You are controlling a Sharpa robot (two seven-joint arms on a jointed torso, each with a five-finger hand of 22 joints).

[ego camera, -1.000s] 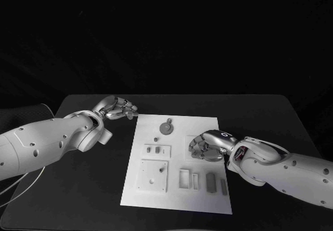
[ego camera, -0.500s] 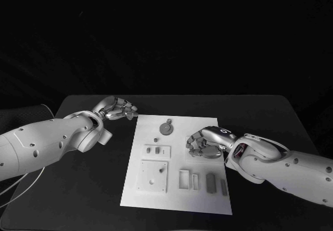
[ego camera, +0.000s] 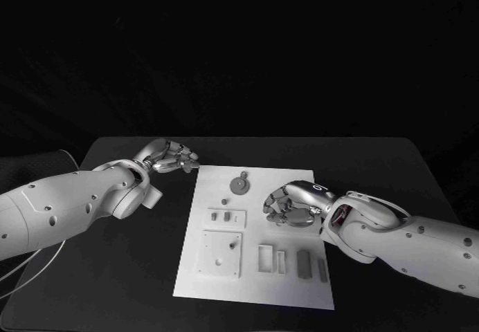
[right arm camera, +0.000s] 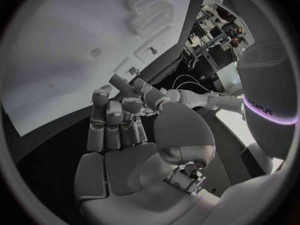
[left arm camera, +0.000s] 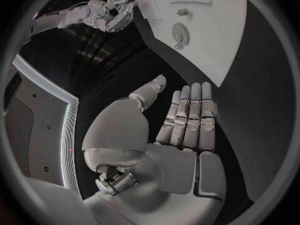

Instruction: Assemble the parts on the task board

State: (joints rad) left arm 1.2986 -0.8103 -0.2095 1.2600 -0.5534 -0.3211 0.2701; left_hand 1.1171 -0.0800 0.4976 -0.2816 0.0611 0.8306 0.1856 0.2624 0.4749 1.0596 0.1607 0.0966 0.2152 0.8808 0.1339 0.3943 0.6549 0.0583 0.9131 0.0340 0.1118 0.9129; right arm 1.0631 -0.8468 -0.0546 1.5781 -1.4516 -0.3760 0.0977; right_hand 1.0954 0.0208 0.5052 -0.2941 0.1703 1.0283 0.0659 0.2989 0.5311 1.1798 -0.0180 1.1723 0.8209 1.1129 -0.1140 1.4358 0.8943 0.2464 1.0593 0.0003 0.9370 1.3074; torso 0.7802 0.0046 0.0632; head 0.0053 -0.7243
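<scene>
The white task board [ego camera: 252, 280] lies in the middle of the table. On it are a round grey part [ego camera: 239, 183], a slotted block [ego camera: 226, 216], a square plate [ego camera: 221, 252], two white frames [ego camera: 266, 257] and two grey bars [ego camera: 302, 263]. My right hand [ego camera: 293, 206] hovers over the board's right middle with curled fingers. In the right wrist view it [right arm camera: 125, 135] pinches a small grey bar-shaped part [right arm camera: 120, 84] at its fingertips above the board [right arm camera: 62, 45]. My left hand [ego camera: 169, 158] stays beside the board's far left corner, fingers straight and holding nothing [left arm camera: 181, 130].
The black table [ego camera: 379, 166] reaches out on both sides of the board. The left wrist view shows the board [left arm camera: 219, 40], its round part [left arm camera: 180, 34] and my right hand [left arm camera: 112, 15] beyond it. A small grey piece [ego camera: 226, 201] lies near the slotted block.
My right hand has shifted a little left and farther back over the board, fingers still curled. The left arm has not moved.
</scene>
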